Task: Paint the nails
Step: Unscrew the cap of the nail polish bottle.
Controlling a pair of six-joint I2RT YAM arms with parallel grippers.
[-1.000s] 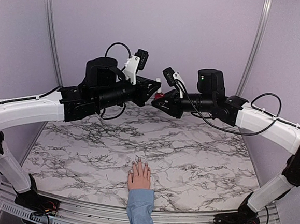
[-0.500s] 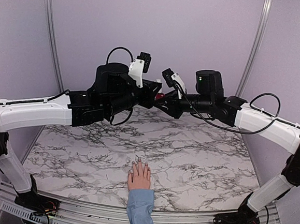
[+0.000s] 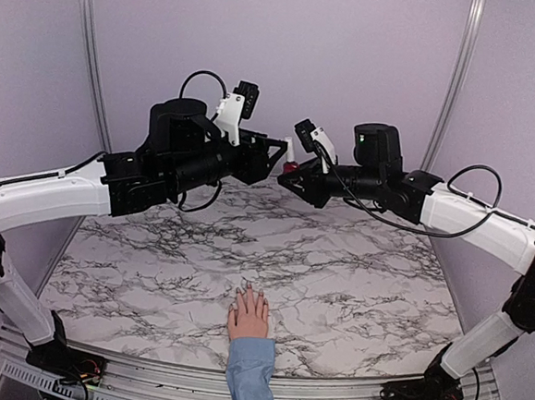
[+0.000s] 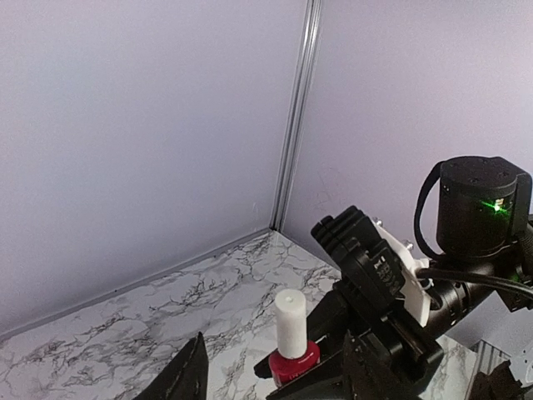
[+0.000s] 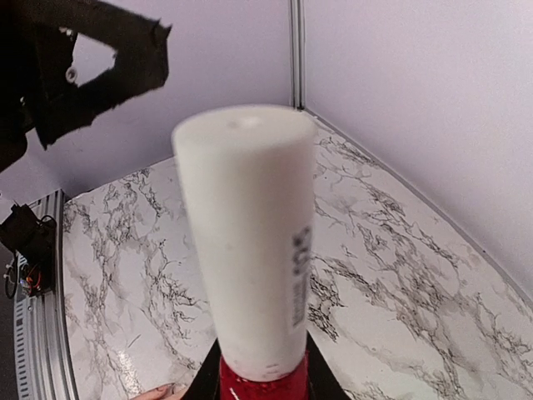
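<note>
The right gripper (image 3: 297,178) clamped the polish bottle (image 4: 292,337) upright, presenting its cap (image 4: 290,315). The left gripper (image 3: 273,155) hovered beside, jaws apart.

Left arm (image 3: 54,197) and right arm (image 3: 470,221): white shells, chunky black joint housings, black cables (image 3: 203,76) looping at the wrists, green light (image 3: 361,136) glowing on the right.

Seen from above, the nails (image 3: 249,296) on the hand (image 3: 249,317) at the near edge are too small to tell pale from red. In the right wrist view the white cap (image 5: 250,242) is blurred, and the red body of the polish bottle (image 5: 260,380) is cut off below.
</note>
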